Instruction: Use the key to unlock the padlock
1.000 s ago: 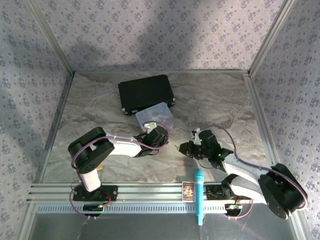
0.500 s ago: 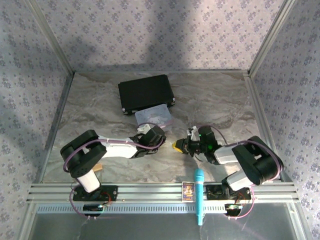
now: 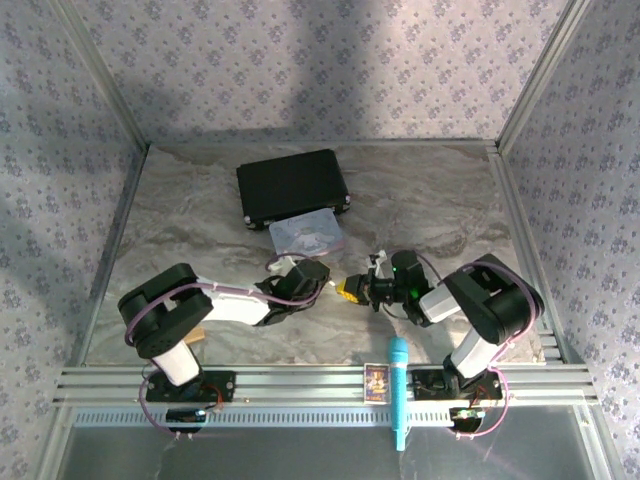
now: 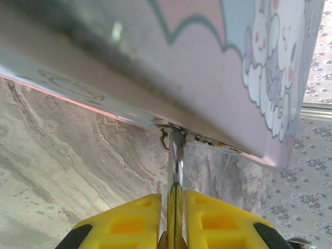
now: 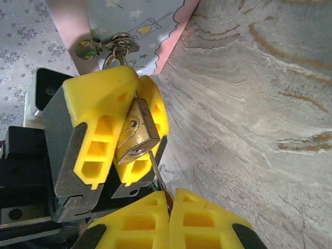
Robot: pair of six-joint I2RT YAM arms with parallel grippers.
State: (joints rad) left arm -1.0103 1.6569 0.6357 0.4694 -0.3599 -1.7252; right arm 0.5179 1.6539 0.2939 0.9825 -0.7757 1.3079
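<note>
Since a second ago, the right arm has folded in close and carried the right gripper (image 5: 168, 199) leftward, while the left gripper (image 4: 175, 201) has risen a little beside the pastel tin (image 3: 305, 233). We are seeing the left jaws closing narrowly on the padlock (image 5: 136, 136), its brass body pinched between the yellow fingers. We are reading the padlock's long axis as tilted in the right wrist view: the shackle end is pointing up toward the hasp (image 5: 111, 44) on the tin's edge, where it is hooking through, and the keyhole end is pointing down toward the right gripper. The right jaws are pressing fully together on the key (image 5: 155, 168), whose thin blade is running up and to the left, its tip meeting the padlock's bottom face; how deep it is sitting we cannot tell
</note>
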